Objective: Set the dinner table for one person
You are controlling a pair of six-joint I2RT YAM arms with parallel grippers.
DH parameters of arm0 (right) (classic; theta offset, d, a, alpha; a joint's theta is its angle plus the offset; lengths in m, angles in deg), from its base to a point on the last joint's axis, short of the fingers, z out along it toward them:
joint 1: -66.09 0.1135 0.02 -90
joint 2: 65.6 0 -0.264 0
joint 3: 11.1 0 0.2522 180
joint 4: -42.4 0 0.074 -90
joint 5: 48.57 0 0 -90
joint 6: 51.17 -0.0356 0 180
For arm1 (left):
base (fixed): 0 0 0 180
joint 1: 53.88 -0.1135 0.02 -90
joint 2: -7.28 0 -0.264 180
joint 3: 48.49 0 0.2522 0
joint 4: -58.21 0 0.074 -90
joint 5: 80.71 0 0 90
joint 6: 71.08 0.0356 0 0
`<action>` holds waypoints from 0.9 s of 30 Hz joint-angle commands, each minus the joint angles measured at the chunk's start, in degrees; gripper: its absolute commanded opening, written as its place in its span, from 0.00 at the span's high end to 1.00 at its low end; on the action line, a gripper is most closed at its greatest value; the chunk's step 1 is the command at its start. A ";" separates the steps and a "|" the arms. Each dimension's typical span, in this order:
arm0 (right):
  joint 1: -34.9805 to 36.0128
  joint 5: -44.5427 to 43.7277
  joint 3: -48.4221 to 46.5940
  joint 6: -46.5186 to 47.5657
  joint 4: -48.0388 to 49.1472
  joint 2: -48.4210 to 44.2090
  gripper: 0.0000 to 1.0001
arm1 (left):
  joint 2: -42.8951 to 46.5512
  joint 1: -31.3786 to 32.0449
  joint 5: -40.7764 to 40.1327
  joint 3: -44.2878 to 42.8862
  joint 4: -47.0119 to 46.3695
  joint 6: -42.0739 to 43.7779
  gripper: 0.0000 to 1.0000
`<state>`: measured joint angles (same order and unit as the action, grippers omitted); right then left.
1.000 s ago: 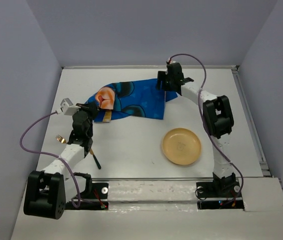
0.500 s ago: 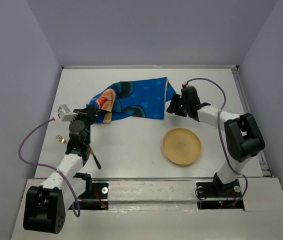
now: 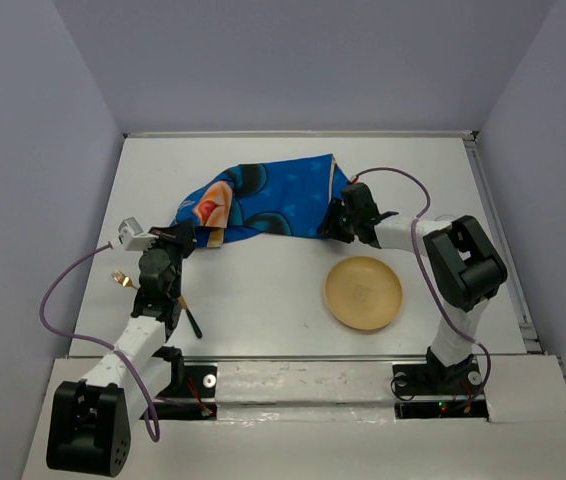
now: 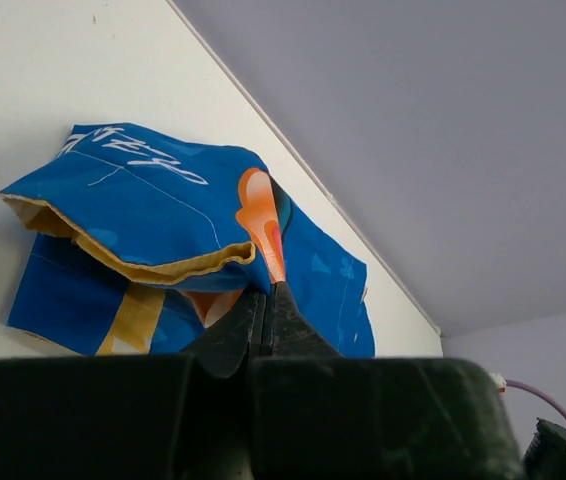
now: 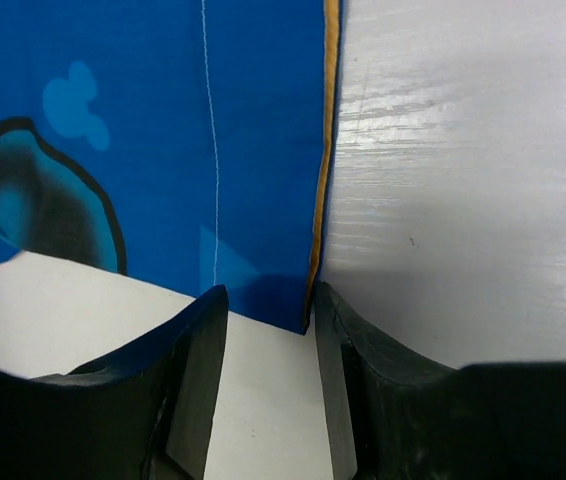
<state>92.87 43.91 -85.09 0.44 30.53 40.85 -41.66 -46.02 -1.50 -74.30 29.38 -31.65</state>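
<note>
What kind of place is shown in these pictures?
Likely a robot lab cell, not a home: plain grey walls enclose the white table, with two robot arms bolted at its near edge.

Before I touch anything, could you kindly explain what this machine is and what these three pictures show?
These are two robot arms bolted at the near edge of a dinner table, each ending in a two-finger gripper. The wide picture looks down from above and behind them; the other two come from cameras on the wrists. On the table lie a blue cartoon-printed mat, a tan plate and a gold fork. The left gripper is pinched shut on a bunched edge of the mat. The right gripper is open, its fingers straddling the mat's opposite corner.
</note>
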 commanded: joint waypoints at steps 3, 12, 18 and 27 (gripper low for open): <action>0.37 -5.47 1.07 -4.15 1.98 0.60 0.61 | 0.70 -0.21 0.59 0.01 -3.73 0.38 1.00; 0.37 -4.95 0.55 -3.09 2.42 1.91 0.78 | 0.17 -0.21 0.50 -0.07 -4.61 0.20 1.00; 0.37 -3.53 1.34 -3.36 2.59 1.57 0.57 | -0.36 -0.21 0.42 -0.16 -4.61 0.20 1.00; 0.37 -3.01 2.84 -2.74 3.82 1.21 0.79 | -0.36 -0.21 0.06 -0.51 -4.70 0.29 1.00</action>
<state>92.81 41.04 -83.47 -3.19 34.01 41.35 -42.39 -46.02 -1.21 -74.26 28.29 -31.65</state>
